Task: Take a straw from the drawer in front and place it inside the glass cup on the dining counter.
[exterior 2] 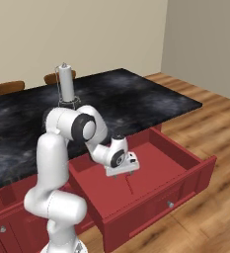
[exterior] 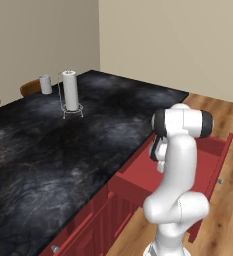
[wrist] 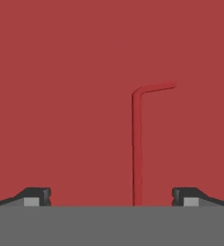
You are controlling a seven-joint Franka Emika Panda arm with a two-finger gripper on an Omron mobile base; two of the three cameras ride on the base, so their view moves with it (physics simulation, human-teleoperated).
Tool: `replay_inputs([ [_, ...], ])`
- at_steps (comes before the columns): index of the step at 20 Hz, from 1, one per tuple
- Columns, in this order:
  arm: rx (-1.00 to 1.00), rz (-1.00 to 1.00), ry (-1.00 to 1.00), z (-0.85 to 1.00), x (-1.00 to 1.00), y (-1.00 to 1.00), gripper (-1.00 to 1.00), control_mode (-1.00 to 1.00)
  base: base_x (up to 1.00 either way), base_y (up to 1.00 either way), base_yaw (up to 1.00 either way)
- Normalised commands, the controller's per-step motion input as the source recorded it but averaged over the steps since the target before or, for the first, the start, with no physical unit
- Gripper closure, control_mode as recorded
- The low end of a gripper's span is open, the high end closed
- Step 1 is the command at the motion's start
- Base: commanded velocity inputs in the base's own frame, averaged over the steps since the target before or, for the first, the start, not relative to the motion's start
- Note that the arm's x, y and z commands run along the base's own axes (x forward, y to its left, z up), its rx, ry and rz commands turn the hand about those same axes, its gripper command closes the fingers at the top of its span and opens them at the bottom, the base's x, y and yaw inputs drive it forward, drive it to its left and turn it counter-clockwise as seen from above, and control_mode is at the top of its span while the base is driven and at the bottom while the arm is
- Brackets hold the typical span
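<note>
The wide dark red drawer (exterior 2: 172, 200) stands pulled out from the dining counter (exterior: 63, 145), which has a glossy black veined top. On the drawer's floor lies the straw (wrist: 137, 144), a thin dark red stick with a bent end, also seen as a short dark line, the straw (exterior 2: 130, 185). My gripper (exterior 2: 122, 174) hangs just above it, pointing down into the drawer. In the hand view my gripper (wrist: 112, 197) is open, and the straw runs up between the fingertips (wrist: 36, 196), right of centre, untouched. The glass cup (exterior: 46, 84) stands at the counter's far left.
A white paper-towel roll (exterior: 70, 90) on a wire stand rises just right of the cup. Wooden chair backs (exterior: 30, 87) show behind the counter's far edge. Low drawer walls (exterior 2: 178, 148) ring the gripper. Wood floor (exterior: 223, 215) lies to the right.
</note>
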Motion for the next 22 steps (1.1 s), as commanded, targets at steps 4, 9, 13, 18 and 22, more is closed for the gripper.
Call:
replay_inputs([
  [4, 0.00, 0.01, 0.00, -0.38, 0.22, -0.13, -1.00, -1.00, 0.00, 0.00, 0.00],
  [9, 0.00, 0.03, 0.00, -0.38, 0.18, -0.13, -1.00, -1.00, 0.00, 0.00, 0.00],
  [13, 0.00, 0.04, 0.00, -0.33, 0.07, -0.11, -1.00, -1.00, 0.00, 0.00, 0.00],
  [18, 0.00, 0.04, 0.00, -0.30, 0.04, -0.04, -1.00, -1.00, 0.00, 0.00, 0.00],
  [22, 0.00, 0.03, 0.00, -0.32, 0.00, 0.00, -1.00, -1.00, 0.00, 0.00, 0.00],
])
